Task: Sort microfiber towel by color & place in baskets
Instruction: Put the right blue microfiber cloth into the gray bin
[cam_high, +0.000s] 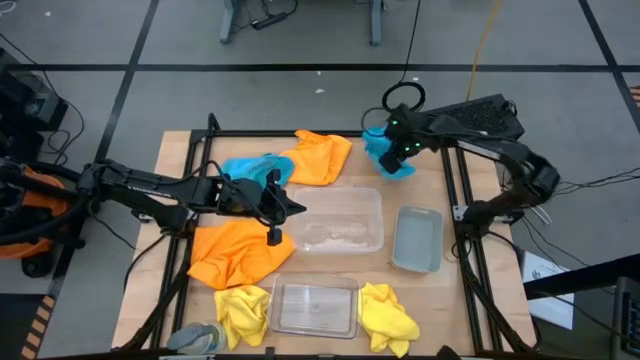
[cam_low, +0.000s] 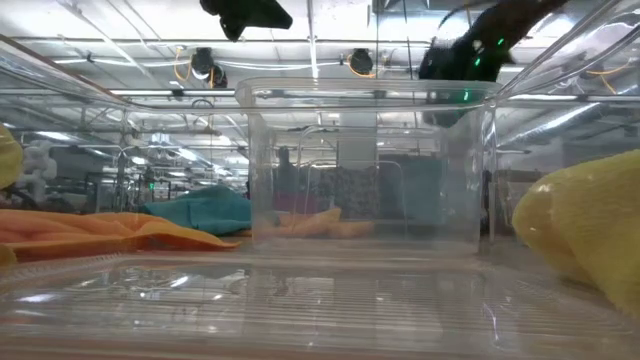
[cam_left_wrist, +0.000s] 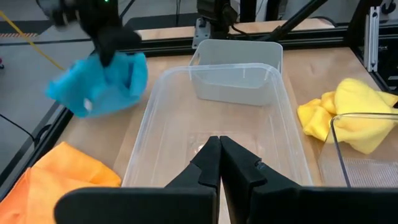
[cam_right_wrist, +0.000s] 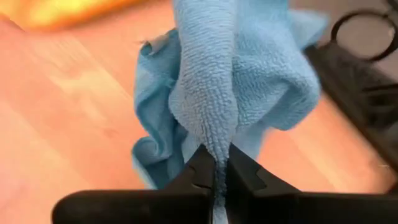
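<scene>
From above, a blue towel (cam_high: 388, 155) is seen pinched by the right gripper (cam_high: 402, 148) at the upper right of the frame, near the table's far edge; the second blue towel (cam_high: 250, 168) and an orange towel (cam_high: 322, 155) are bunched at upper centre, another orange towel (cam_high: 236, 253) is spread at lower left, and two yellow towels (cam_high: 243, 312) (cam_high: 388, 314) flank the clear tub (cam_high: 314, 306) at the bottom. The left gripper (cam_high: 276, 205) is held shut and empty beside the large clear tub (cam_high: 340, 220) at centre, and a narrower greyish tub (cam_high: 417, 238) is set right of centre. At table height, little is given beyond see-through tub walls (cam_low: 365, 165), with orange cloth (cam_low: 95, 232) low on the left and yellow cloth (cam_low: 585, 228) on the right. From the left wrist, the closed fingers (cam_left_wrist: 219, 167) are shown over the empty tub's rim (cam_left_wrist: 214, 73), the blue cloth (cam_left_wrist: 99, 82) hanging limp at upper left. From the right wrist, a fold of looped, fuzzy pile (cam_right_wrist: 214, 81) is seen clamped tight between the fingers (cam_right_wrist: 200, 169). The grip looks to be on one ridge only, so a high lift is advised before the carry, so that the trailing folds clear the tub rims.
</scene>
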